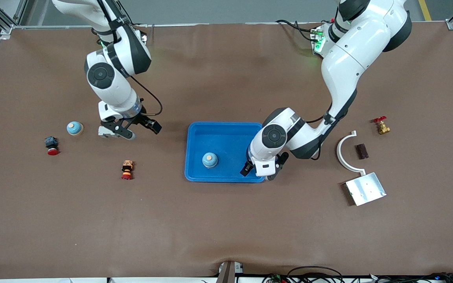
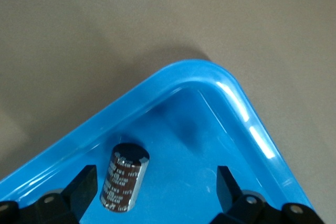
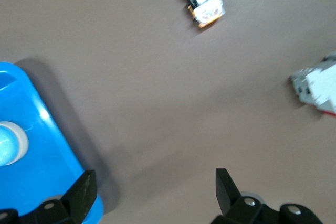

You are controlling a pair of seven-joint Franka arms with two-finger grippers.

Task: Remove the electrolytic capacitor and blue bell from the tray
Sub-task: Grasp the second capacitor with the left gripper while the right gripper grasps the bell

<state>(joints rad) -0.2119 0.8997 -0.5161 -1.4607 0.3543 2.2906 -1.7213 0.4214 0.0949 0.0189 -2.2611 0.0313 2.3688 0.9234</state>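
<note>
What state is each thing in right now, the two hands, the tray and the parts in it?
Left hand: open, over the tray's corner, holding nothing.
Right hand: open, empty, above the table beside the tray.
Blue tray: flat on the table, holding two parts.
Capacitor: lying on its side in the tray, released.
Bell: sitting upright in the tray.

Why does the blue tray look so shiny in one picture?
In the left wrist view, light bounces off the blue tray's curved rim as white streaks, with a dark shadow on the table beside its corner; in the front view the same tray looks flat and even, without glare.
</note>
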